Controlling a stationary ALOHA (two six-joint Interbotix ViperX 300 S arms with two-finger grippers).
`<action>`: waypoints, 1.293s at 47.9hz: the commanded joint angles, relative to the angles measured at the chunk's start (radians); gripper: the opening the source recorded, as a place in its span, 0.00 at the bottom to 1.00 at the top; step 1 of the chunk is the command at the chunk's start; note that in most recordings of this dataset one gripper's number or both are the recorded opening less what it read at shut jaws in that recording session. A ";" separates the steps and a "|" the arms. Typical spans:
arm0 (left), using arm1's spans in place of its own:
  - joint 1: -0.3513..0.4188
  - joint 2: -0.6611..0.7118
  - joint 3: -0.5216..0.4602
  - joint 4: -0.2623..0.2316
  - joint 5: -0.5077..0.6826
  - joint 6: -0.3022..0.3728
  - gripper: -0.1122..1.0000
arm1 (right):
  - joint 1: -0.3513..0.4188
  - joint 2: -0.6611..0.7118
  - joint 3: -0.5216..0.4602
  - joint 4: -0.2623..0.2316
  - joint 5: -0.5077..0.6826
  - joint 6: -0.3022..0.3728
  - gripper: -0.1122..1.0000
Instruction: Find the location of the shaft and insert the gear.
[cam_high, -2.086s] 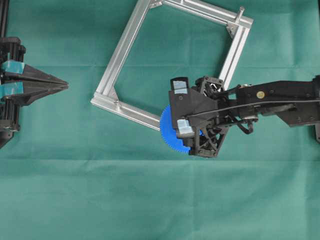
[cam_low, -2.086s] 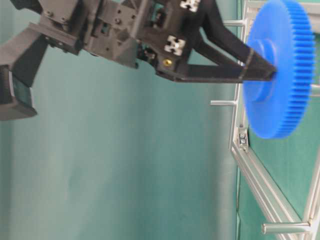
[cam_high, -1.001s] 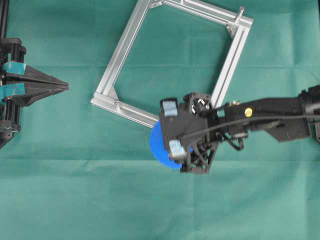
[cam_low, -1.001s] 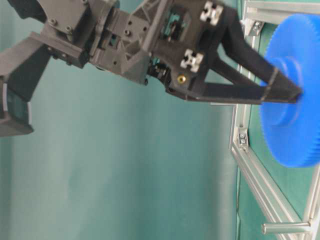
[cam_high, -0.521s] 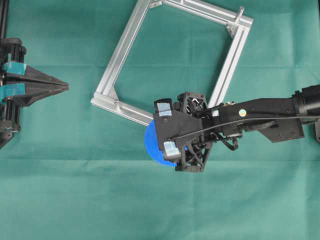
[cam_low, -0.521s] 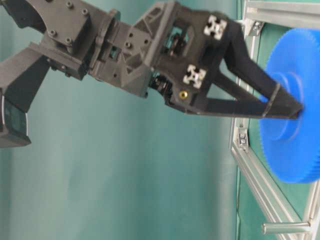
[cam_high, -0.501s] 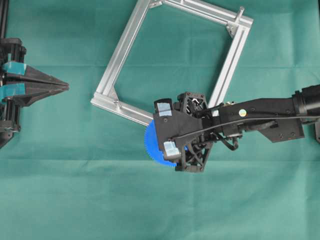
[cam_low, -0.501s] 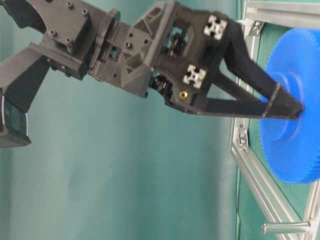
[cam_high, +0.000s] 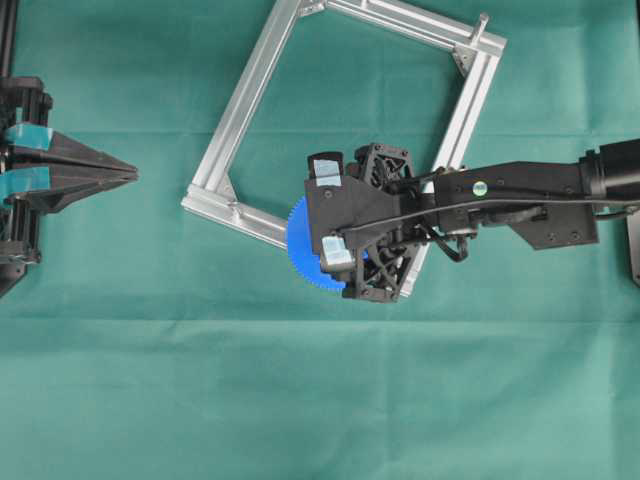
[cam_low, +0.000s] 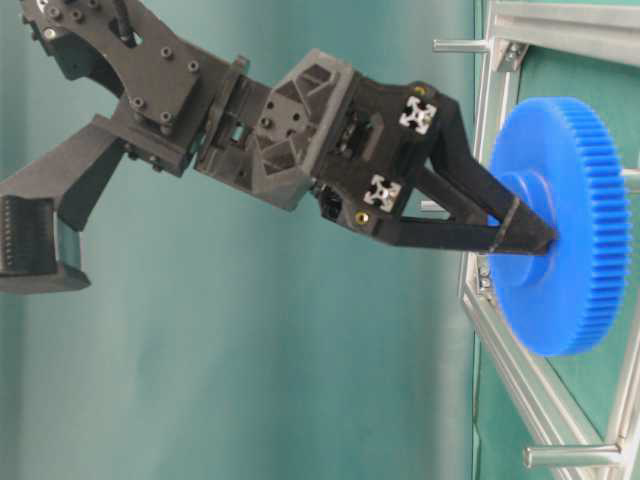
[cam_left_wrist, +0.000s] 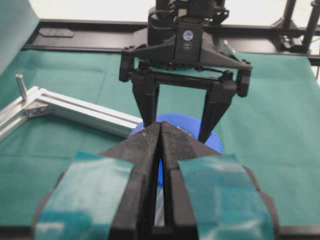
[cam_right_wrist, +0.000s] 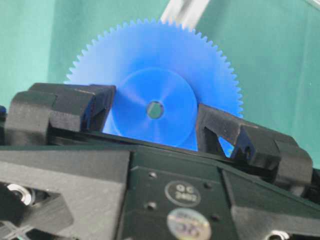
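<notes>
My right gripper (cam_high: 327, 213) is shut on the raised hub of the bright-blue gear (cam_high: 299, 251), which hangs flat just above the lower rail of the aluminium frame (cam_high: 240, 100). Seen from table level, the fingers (cam_low: 470, 238) pinch the hub with the gear (cam_low: 562, 230) close against the frame (cam_low: 482, 130). The right wrist view shows the gear (cam_right_wrist: 155, 70) with its small centre hole between the fingers. The shaft is hidden under the gripper and gear. My left gripper (cam_high: 130, 172) rests shut and empty at the far left.
A bare silver pin (cam_high: 483, 20) stands on the frame's right corner. Other pins (cam_low: 565, 457) stick out of the frame at table level. Green cloth (cam_high: 300, 400) covers the table.
The right gripper has carried the gear left and then up the picture, so it now overlaps the frame's lower rail. The left arm has not moved.
</notes>
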 joint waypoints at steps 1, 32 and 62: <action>0.003 0.009 -0.026 -0.003 0.000 -0.002 0.11 | -0.003 -0.031 0.008 -0.006 -0.005 0.002 0.72; 0.005 0.009 -0.028 -0.002 -0.002 -0.002 0.11 | 0.002 -0.129 0.164 0.000 -0.075 0.069 0.72; 0.003 0.009 -0.028 -0.002 0.000 -0.002 0.11 | 0.095 -0.097 0.114 0.015 -0.146 0.071 0.72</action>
